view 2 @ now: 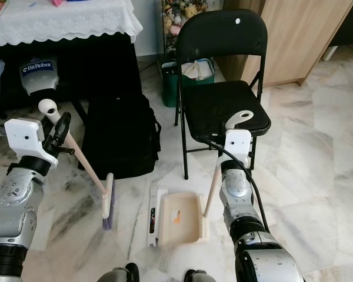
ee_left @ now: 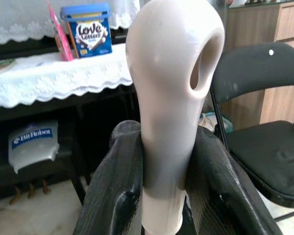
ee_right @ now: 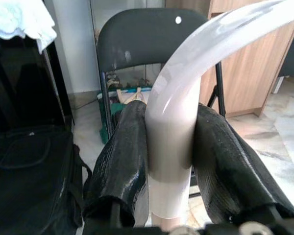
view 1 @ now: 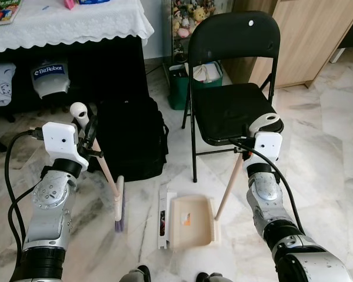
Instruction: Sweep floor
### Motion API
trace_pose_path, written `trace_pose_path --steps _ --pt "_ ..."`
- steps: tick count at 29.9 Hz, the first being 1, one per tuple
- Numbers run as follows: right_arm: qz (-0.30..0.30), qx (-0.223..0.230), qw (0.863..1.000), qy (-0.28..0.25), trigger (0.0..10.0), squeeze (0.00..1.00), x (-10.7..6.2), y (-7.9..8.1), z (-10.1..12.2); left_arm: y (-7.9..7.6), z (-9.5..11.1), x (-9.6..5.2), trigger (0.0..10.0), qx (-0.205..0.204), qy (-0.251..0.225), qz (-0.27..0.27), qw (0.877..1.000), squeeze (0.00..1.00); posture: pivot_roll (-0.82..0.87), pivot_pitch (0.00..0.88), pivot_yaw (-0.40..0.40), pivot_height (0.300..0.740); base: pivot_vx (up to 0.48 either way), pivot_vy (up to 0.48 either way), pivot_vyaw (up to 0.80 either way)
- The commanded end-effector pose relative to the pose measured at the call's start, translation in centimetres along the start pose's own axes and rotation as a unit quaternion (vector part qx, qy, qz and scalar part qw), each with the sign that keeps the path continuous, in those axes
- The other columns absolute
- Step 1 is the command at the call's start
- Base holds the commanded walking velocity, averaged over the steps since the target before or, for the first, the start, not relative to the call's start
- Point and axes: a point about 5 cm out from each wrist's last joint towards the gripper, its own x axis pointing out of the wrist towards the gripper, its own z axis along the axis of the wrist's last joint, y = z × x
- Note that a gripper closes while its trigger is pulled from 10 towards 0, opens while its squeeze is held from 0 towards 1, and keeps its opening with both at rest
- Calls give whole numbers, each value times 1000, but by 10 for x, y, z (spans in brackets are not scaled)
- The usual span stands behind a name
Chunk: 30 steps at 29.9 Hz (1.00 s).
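While both arms are loaded, read the scene as follows.

Left claw: your left claw is pinched on the broom handle just under its looped end; the left wrist view shows both black fingers pressed against the pale shaft.

Right claw: your right claw is clamped the same way on the dustpan handle, fingers squeezing it from both sides below the curved grip.

Broom: its shaft slants from the left claw down toward 5 o'clock, and the purple-bristled broom head rests on the marble floor.

Dustpan: the cream dustpan lies flat on the floor between the two arms, at about 3 o'clock from the broom head and close beside it. An orange scrap sits inside.

Key relation: the broom head stands at 9 o'clock of the pan, with a white strip lying between them along the pan's left edge. I cannot tell which edge is the pan's open lip.

Next move, as a judgement: you will likely draw the broom head toward 3 o'clock while the right arm moves the pan.

Obstacles: the black bag sits at 12 o'clock from the broom head, and the folding chair stands at 12 o'clock of the pan, its legs close to the dustpan handle.
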Motion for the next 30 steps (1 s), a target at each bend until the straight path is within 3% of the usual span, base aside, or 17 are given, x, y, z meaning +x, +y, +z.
trace_pose_path --steps 1,9,17,24,30 --pt "-1 -1 1000 -6 10000 0 2 -2 3 -1 7 0 10000 -2 -13 -6 1000 0 81 228 13 740 0 0 0" --pt "6 -6 1000 -3 10000 0 -2 -5 -2 -1 8 -1 10000 -6 -13 -6 1000 0 79 234 12 740 0 0 0" --pt "-15 -20 999 -33 10000 0 1 -16 8 -1 11 0 10000 -9 -19 -4 1000 0 75 237 8 740 0 0 0" --pt "-21 -59 996 -62 10000 0 0 -21 15 -1 11 1 10000 -12 -20 -1 1000 0 70 236 9 740 0 0 0" --pt "-7 -79 995 -52 10000 0 -4 -19 8 -2 11 1 10000 -16 -21 0 1000 0 69 237 9 740 0 0 0"
